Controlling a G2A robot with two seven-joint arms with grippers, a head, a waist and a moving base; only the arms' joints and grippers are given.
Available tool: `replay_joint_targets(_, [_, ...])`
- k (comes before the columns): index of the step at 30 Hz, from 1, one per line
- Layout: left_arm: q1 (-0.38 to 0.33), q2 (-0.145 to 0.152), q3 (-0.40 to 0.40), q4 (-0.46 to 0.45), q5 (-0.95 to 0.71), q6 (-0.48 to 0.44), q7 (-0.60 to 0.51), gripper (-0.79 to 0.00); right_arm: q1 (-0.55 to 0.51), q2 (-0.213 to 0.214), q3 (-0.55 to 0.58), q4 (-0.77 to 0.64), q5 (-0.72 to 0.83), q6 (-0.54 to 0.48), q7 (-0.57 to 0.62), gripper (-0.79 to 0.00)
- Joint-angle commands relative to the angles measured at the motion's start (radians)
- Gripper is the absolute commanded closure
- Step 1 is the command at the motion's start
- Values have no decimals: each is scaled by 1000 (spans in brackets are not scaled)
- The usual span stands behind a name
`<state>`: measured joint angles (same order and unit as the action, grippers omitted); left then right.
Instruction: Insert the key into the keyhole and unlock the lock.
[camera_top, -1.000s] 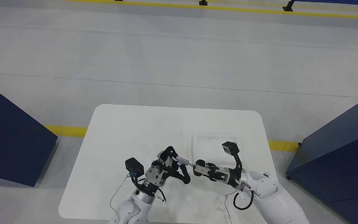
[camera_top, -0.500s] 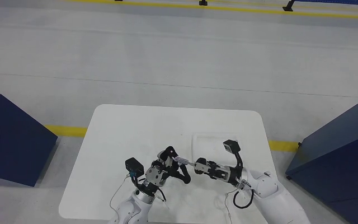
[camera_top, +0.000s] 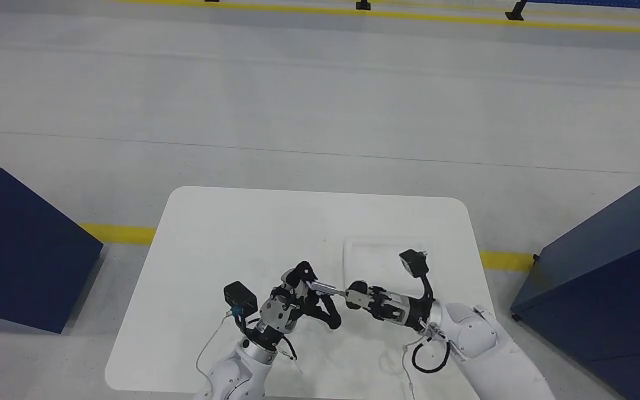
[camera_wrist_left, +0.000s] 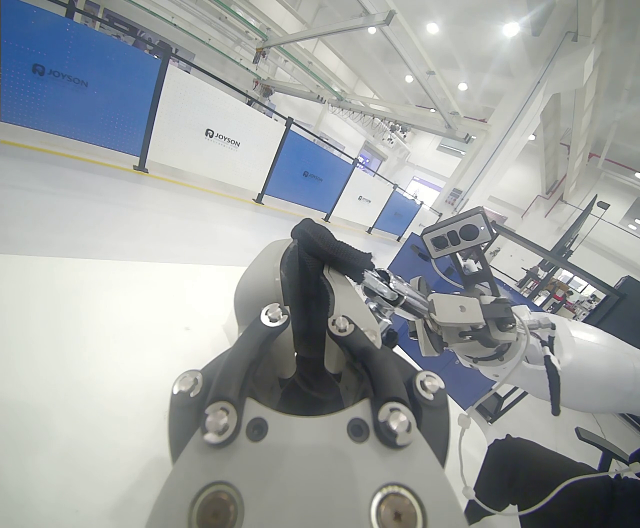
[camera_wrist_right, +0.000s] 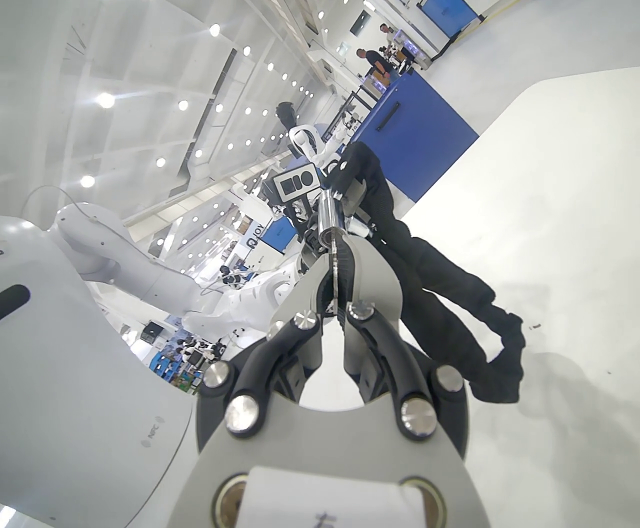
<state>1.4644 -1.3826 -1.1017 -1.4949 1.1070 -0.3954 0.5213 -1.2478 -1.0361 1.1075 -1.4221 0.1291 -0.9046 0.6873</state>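
Observation:
A black cable lock with a chrome cylinder is held above the white table. My left gripper is shut on the black cable just behind the cylinder. My right gripper is shut on the flat key, whose blade points into the end of the chrome cylinder. The loose cable hangs down to the table. In the top view the left gripper and right gripper face each other with the cylinder between them.
A faint clear tray lies on the table behind the right gripper. Blue cabinets stand off the table at the left and right. The far half of the table is bare but for the tray.
My right gripper has edged slightly left toward the lock and its wrist has turned a little. The left arm has stayed still.

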Motion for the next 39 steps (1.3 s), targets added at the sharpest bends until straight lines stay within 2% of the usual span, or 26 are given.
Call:
replay_joint_targets(1, [0,0,0,0,0,0,0,0,-6,-1,4,-12,-41,-6,-29,0])
replay_joint_targets(13, [0,0,0,0,0,0,0,0,-62,-6,59,-83,-328,-58,-223,0])
replay_joint_targets(25, [0,0,0,0,0,0,0,0,-120,-17,104,-149,-648,-54,-435,0])
replay_joint_targets(35, [0,0,0,0,0,0,0,0,-145,-26,117,-178,-832,-16,-566,0])
replay_joint_targets(39, [0,0,0,0,0,0,0,0,-150,-30,89,-149,-765,-25,-566,0])
